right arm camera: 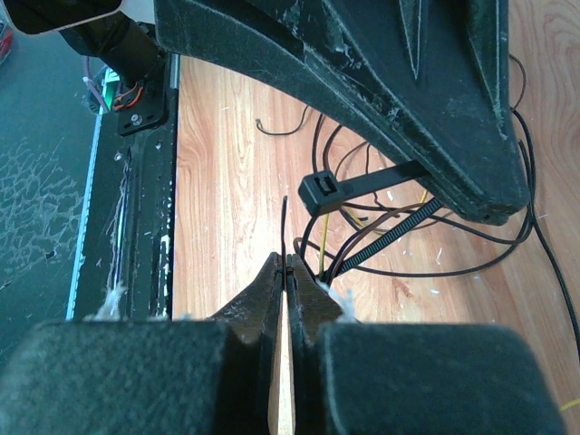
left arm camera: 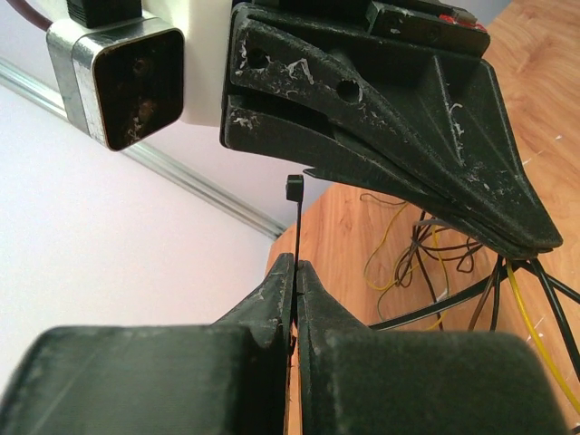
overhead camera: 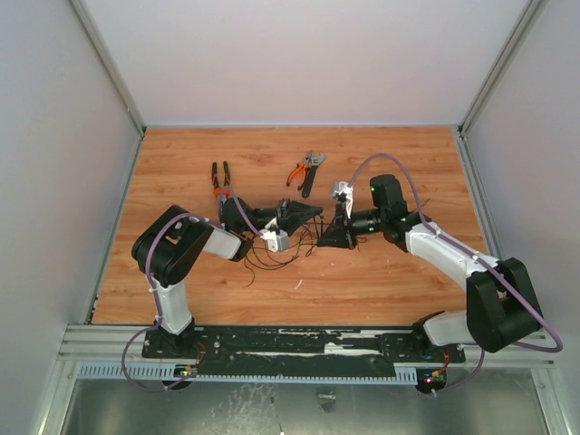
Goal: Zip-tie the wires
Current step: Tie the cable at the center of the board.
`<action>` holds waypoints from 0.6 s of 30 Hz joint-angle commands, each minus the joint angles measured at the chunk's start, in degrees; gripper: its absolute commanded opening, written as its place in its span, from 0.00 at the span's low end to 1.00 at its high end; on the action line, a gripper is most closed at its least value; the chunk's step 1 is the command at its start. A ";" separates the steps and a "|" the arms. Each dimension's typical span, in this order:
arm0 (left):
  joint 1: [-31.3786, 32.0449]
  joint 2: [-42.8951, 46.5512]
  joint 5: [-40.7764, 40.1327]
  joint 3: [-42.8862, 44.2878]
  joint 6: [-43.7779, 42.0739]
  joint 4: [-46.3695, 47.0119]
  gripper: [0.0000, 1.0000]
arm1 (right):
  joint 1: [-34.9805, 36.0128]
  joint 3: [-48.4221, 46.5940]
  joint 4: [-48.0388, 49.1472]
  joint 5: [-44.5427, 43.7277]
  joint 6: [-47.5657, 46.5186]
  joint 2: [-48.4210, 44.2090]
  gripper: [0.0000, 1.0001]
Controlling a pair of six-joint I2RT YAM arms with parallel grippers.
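Note:
The wires (overhead camera: pixel 276 256) lie in loose dark loops on the wooden table between the two arms, with a few yellow strands (left arm camera: pixel 435 258) (right arm camera: pixel 471 245). The black zip tie (right arm camera: pixel 390 234) runs through the loops, and its ribbed strap shows in the right wrist view. My left gripper (left arm camera: pixel 295 265) (overhead camera: pixel 313 210) is shut on the strap just below the square head (left arm camera: pixel 293 188) (right arm camera: pixel 319 192). My right gripper (right arm camera: pixel 287 258) (overhead camera: pixel 328 237) is shut on the thin tail end (right arm camera: pixel 285 222), whose tip sticks up past the jaws. The two grippers are close together, tips almost meeting.
Black-and-orange long-nose pliers (overhead camera: pixel 220 184) lie left of centre at the back. Orange-handled cutters (overhead camera: pixel 306 171) lie behind the grippers. The black base rail (overhead camera: pixel 299 343) runs along the near edge, and grey walls enclose the table (overhead camera: pixel 181 154).

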State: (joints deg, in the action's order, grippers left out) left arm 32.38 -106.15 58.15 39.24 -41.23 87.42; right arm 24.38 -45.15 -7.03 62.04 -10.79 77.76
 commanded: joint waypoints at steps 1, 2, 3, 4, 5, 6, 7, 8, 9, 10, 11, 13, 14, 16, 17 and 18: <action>0.14 -0.28 -0.55 1.06 0.45 11.79 0.00 | 0.10 0.93 -0.27 -0.38 -0.73 -0.41 0.00; 0.14 -0.25 -0.58 1.08 0.45 11.81 0.00 | 0.12 0.94 -0.20 -0.16 -0.73 -0.37 0.00; 0.14 -0.22 -0.57 1.05 0.45 11.81 0.00 | 0.11 0.86 -0.18 -0.21 -0.73 -0.41 0.00; 0.14 -0.26 -0.58 1.03 0.45 11.89 0.00 | 0.14 0.85 -0.18 -0.28 -0.73 -0.48 0.00; 0.14 -0.23 -0.58 1.08 0.53 11.88 0.00 | 0.14 0.93 -0.18 -0.36 -0.67 -0.50 0.00; 0.16 -0.23 -0.58 1.05 0.54 11.90 0.00 | 0.03 0.94 -0.18 -0.42 -0.70 -0.58 0.00; 0.14 -0.21 -0.53 1.07 0.55 11.90 0.00 | 0.05 0.94 -0.18 -0.41 -0.79 -0.59 0.00; 0.20 -0.20 -0.58 1.06 0.50 11.86 0.00 | 0.01 1.01 -0.18 -0.43 -0.78 -0.51 0.00; 0.19 -0.24 -0.55 1.08 0.53 11.90 0.00 | 0.00 1.02 -0.18 -0.39 -0.81 -0.38 0.00; 0.15 -0.20 -0.56 1.10 0.54 11.90 0.00 | -0.03 1.02 -0.18 -0.24 -0.81 -0.23 0.00; 0.14 -0.13 -0.50 1.10 0.59 11.90 0.00 | -0.05 0.97 -0.18 -0.25 -0.89 -0.09 0.00; 0.14 -0.08 -0.50 1.10 0.62 11.82 0.00 | -0.20 0.96 -0.09 0.02 -0.89 0.42 0.00; 0.16 -0.09 -0.47 1.14 0.65 11.81 0.00 | -0.28 0.94 -0.09 0.09 -0.89 0.65 0.00; 0.15 -0.04 -0.51 1.10 0.68 11.81 0.00 | -0.30 0.93 0.08 0.25 -0.87 0.96 0.00; 0.10 0.00 -0.48 1.14 0.61 11.81 0.00 | -0.37 0.87 0.16 0.27 -0.89 1.06 0.00; 0.17 -0.03 -0.50 1.18 0.63 11.81 0.00 | -0.42 0.85 0.17 0.32 -0.87 1.01 0.00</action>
State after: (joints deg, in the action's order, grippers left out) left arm 32.38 -106.15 58.17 39.24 -40.62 87.44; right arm 24.27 -45.04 -7.01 61.71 -10.81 78.17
